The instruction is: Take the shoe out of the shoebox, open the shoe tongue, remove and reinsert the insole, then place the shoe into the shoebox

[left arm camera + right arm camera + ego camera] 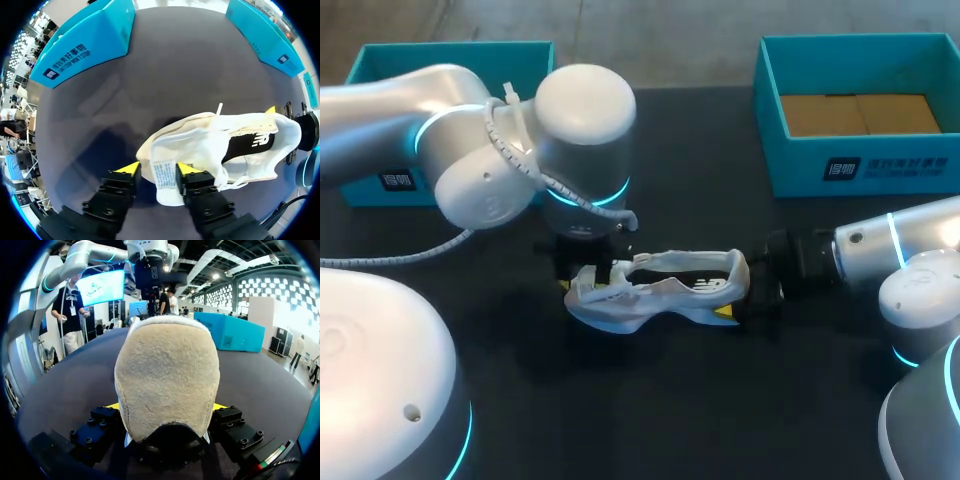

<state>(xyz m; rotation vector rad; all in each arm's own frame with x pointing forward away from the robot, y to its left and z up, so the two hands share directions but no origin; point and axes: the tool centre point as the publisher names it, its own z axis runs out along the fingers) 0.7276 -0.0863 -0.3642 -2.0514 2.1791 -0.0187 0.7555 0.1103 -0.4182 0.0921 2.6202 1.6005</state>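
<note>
White print on the left shoebox (pixel 398 181) and right shoebox (pixel 880 168) walls, fine-print tag (pixel 163 174) on the shoe (pixel 200 145) tongue.

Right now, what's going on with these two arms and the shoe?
The white shoe is out on the dark table, between the two arms and not in either teal box. The right gripper is shut on its heel. The left gripper is at the other end, at the tongue, which sticks out of the shoe; whether it grips the tongue is unclear.
</note>
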